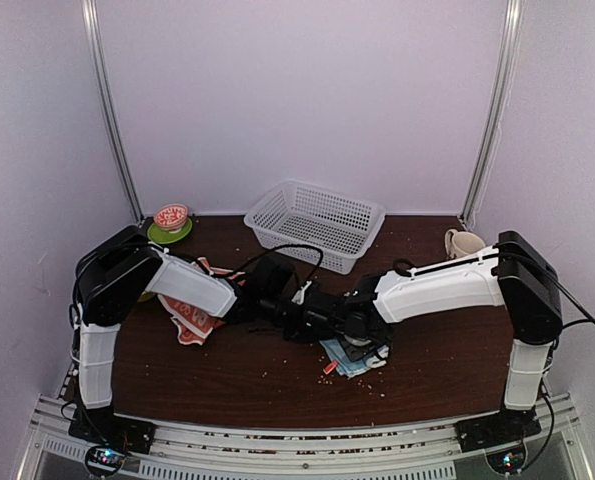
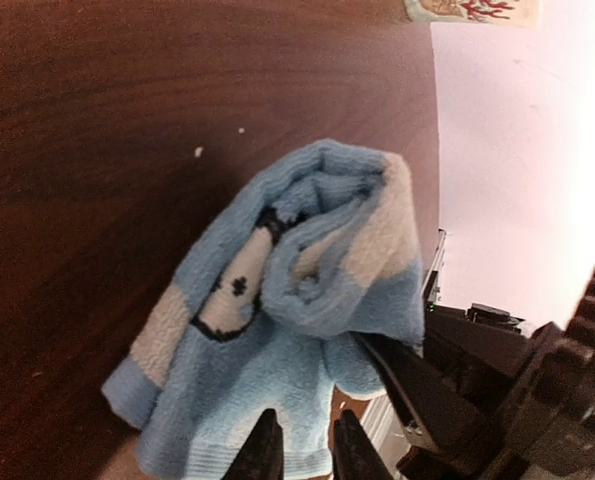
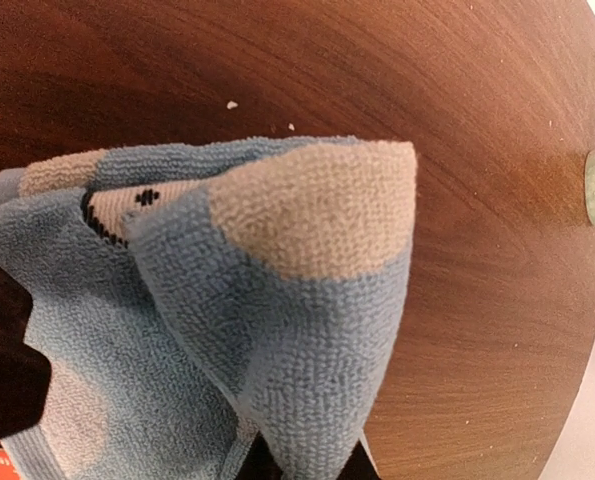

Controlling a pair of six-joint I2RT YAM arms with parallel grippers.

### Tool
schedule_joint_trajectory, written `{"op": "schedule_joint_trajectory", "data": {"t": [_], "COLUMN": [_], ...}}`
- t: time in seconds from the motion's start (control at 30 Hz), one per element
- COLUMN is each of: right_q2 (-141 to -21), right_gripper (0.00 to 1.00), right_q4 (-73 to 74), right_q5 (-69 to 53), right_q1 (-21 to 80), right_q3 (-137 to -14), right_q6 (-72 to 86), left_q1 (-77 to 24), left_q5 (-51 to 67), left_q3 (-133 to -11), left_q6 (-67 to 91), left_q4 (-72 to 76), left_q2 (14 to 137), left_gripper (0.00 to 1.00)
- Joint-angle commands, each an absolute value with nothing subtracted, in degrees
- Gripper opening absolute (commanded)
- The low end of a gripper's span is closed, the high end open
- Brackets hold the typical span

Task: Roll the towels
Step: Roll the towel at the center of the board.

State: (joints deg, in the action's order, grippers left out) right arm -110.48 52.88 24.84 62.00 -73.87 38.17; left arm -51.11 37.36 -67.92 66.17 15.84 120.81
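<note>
We are holding the right gripper (image 3: pixel 307 466) clamped on a fold of the light blue towel (image 3: pixel 277 300) at mid-table. Our left gripper (image 2: pixel 305 456) is straddling its hem, fingers (image 2: pixel 264 450) slightly apart, grip unclear. The right arm (image 1: pixel 437 285) is covering most of it from above. The orange-red towel (image 1: pixel 190 318) is lying under the left arm (image 1: pixel 192 285). A basket (image 1: pixel 277 215), mug (image 1: pixel 463 243) and bowl (image 1: pixel 171 215) are standing behind.

Left gripper (image 2: pixel 305 452), right gripper (image 3: pixel 307 466); both narrow-jawed
</note>
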Motion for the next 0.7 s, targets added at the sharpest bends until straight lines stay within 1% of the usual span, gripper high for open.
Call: {"op": "schedule_joint_trajectory", "data": {"t": [0.0,0.17,0.27,0.4,0.67], "right_q2": [-110.57,-110.33,-110.03,-109.96,-108.82], "right_gripper": [0.0,0.0,0.0,0.0,0.0], "right_q4": [51.5,51.17,50.42,49.86,48.56], "right_q5": [23.95,23.7,23.04,22.13,20.66], "right_q1": [61.9,61.79,61.75,61.75,61.7], "right_q3": [-72.86,-72.69,-72.34,-72.43,-72.05], "right_q6": [39.32,39.39,39.35,39.12,38.22], "left_q1": [-51.5,-51.5,-51.51,-51.59,-51.65], "left_q5": [39.77,39.51,39.85,40.82,40.95], "left_q3": [-67.91,-69.54,-72.52,-74.92,-77.65], "left_q6": [69.62,70.16,69.79,71.4,71.43], "left_q4": [23.82,23.28,21.09,23.54,21.74], "left_q2": [118.75,119.38,122.28,125.91,129.4], "left_gripper": [0.19,0.17,0.16,0.16,0.15]}}
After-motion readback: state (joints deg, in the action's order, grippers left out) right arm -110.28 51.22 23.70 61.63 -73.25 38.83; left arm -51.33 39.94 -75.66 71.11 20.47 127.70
